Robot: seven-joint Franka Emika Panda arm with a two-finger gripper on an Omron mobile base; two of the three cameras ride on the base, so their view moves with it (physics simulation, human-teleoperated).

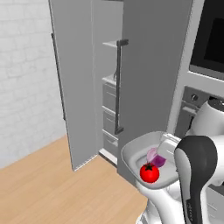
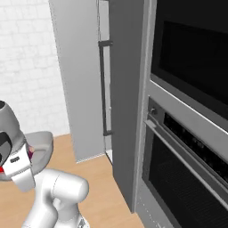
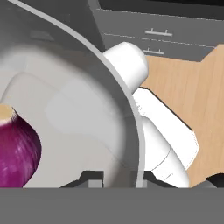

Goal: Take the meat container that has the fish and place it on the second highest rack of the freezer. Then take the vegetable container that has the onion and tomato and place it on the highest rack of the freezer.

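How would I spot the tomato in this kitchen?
Find the tall grey freezer with its door open. In front of it the robot's arm carries a shallow grey container. The tomato is the glossy red ball inside, beside the purple onion.

no readable text, labels, brands, numbers or signs anywhere

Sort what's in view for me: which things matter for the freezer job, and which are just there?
For the job:
- grey tray-like vegetable container, held by the pincer
- round glossy red tomato
- round purple onion
- tall grey freezer, door open
- highest light-grey rack

Just there:
- black-fronted built-in ovens
- white brick wall
- wooden floor
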